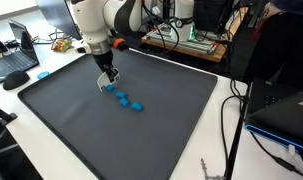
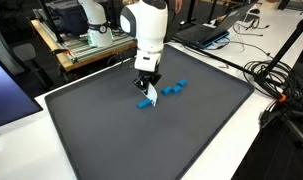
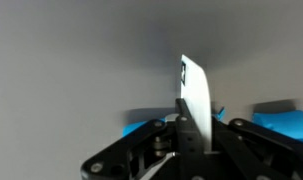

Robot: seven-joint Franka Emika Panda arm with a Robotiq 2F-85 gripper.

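Panda arm low over the dark mat (image 1: 141,140) on the white counter (image 1: 203,150), jaws at one end of a short row of blue blocks (image 1: 124,98). Wrist view: pale thin slab (image 3: 194,95) standing on edge between the jaws, dark mark at its upper corner, blue blocks just beyond on either side. Jaws set at a narrow gap about the slab (pads pressing it or merely beside it: cannot tell). Probably the same piece as the pale shape (image 2: 146,102) directly under the jaws, on or just above the mat. Judged light, stiff and smooth-faced; prone to tip or twist if pinched near an edge. Best taken across the two broad faces, low and near the middle, with modest squeeze.
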